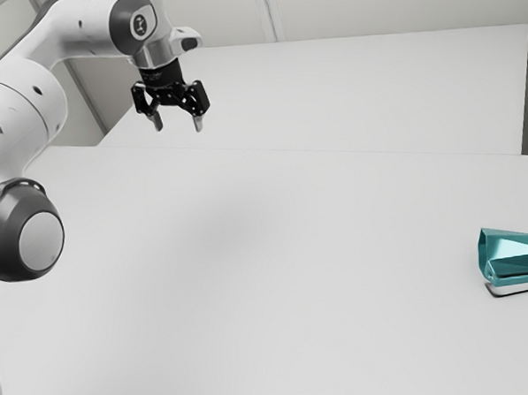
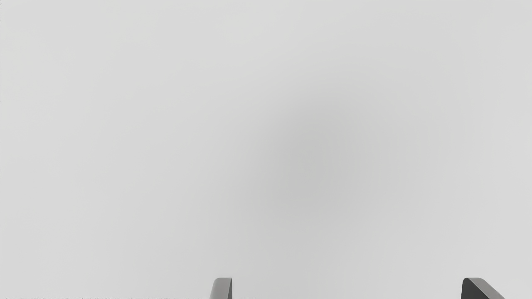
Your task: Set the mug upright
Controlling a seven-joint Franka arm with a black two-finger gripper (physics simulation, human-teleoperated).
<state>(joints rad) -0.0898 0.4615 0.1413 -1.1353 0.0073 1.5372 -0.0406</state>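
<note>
The mug (image 1: 513,248) lies on its side on the table (image 1: 289,329), at the exterior view's right edge, which cuts off part of it. It is teal and glossy, with flat, angular facets that catch the light in pale and dark patches. Its wider end faces the exterior view's left, and a narrow teal strip runs along its underside. A thin dark line (image 1: 515,293) bends around just below it; what this is cannot be told.

The gripper (image 1: 179,125) is open and holds nothing, high above the table and well apart from the mug. Its body is black and jointed, with small pale dots, and its two fingers (image 2: 221,289) end in smooth grey tips with rounded corners, standing wide apart in the wrist view.

The arm (image 1: 82,26) is smooth and white, with dark grey parts at its joints. A round badge (image 1: 140,25) near the wrist bears a dark mark, too small to read. The table is plain, pale and matte, crossed by one fine seam (image 1: 332,152), with a soft grey shadow (image 1: 225,222) on it. Counted, there are one arm, one gripper and one mug.
</note>
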